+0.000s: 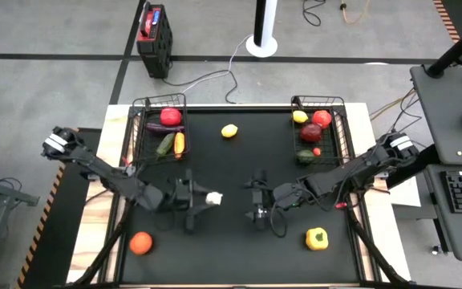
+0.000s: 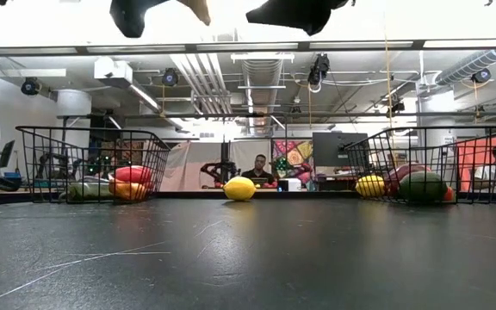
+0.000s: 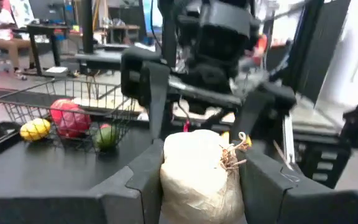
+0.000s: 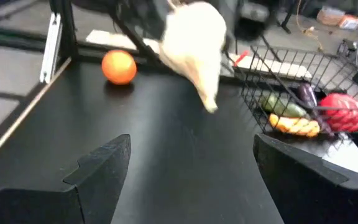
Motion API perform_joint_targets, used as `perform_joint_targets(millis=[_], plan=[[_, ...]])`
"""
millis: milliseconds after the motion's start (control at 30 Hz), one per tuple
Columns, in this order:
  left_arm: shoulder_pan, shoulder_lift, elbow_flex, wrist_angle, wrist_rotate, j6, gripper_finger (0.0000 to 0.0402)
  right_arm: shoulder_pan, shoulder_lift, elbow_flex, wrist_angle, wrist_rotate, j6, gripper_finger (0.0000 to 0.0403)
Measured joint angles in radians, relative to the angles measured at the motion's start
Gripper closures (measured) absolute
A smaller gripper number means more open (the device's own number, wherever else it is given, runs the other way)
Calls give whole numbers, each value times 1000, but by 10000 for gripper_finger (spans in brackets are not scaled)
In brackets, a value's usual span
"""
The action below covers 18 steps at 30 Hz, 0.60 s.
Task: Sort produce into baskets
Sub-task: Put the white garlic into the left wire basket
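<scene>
While held, white papery garlic

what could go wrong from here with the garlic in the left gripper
1. The left gripper pinches the white garlic bulb only at its sides; the rounded bulb could slip out during the carry.
2. The open right gripper faces it closely across the black table; moving either arm could make them collide.
3. The left black wire-mesh basket already holds several pieces, so a dropped garlic might bounce off them.
</scene>
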State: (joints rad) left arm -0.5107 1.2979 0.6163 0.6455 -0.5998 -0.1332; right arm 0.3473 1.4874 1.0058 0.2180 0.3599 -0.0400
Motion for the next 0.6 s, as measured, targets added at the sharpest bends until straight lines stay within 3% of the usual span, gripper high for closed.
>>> perform_joint_targets(millis=[433,600], plan=[[44,86,37,65,94,15,257,-35,101,37,122,10,-42,74],[46,91,51,61,95,28,257,-36,123,57,115,7,-72,105]])
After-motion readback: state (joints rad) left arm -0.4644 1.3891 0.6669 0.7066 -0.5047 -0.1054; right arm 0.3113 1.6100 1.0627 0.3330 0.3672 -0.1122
